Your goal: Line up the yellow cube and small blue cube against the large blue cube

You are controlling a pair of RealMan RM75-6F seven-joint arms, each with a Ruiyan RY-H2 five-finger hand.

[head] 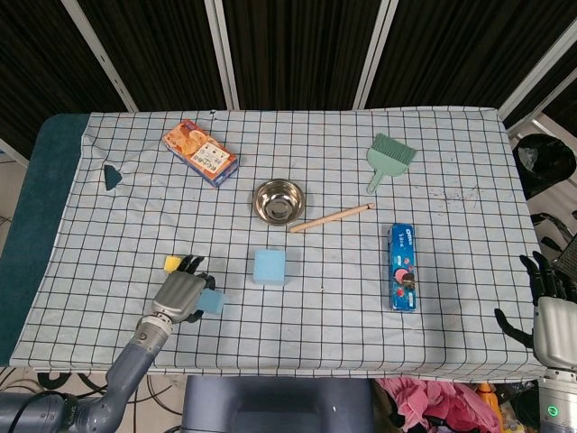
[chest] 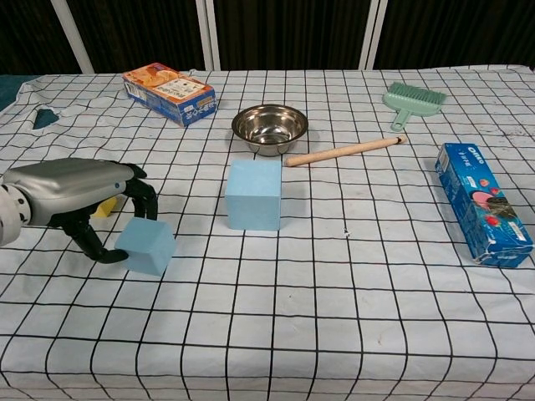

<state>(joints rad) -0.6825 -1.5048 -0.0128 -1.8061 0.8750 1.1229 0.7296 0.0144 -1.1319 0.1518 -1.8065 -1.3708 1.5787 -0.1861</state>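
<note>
The large blue cube (head: 269,267) (chest: 254,195) stands near the middle of the checked cloth. To its left, my left hand (head: 183,293) (chest: 79,192) grips the small blue cube (head: 212,301) (chest: 147,246) between thumb and curled fingers, low over the cloth. The yellow cube (head: 171,263) (chest: 104,209) sits just behind that hand and is mostly hidden in the chest view. My right hand (head: 550,307) hangs off the table's right front corner with its fingers spread and nothing in it.
Behind the large cube are a steel bowl (head: 278,199) (chest: 269,127) and a wooden stick (head: 331,218) (chest: 345,152). A green brush (head: 389,155) lies back right, a blue biscuit box (head: 403,267) (chest: 483,214) right, an orange box (head: 199,152) back left.
</note>
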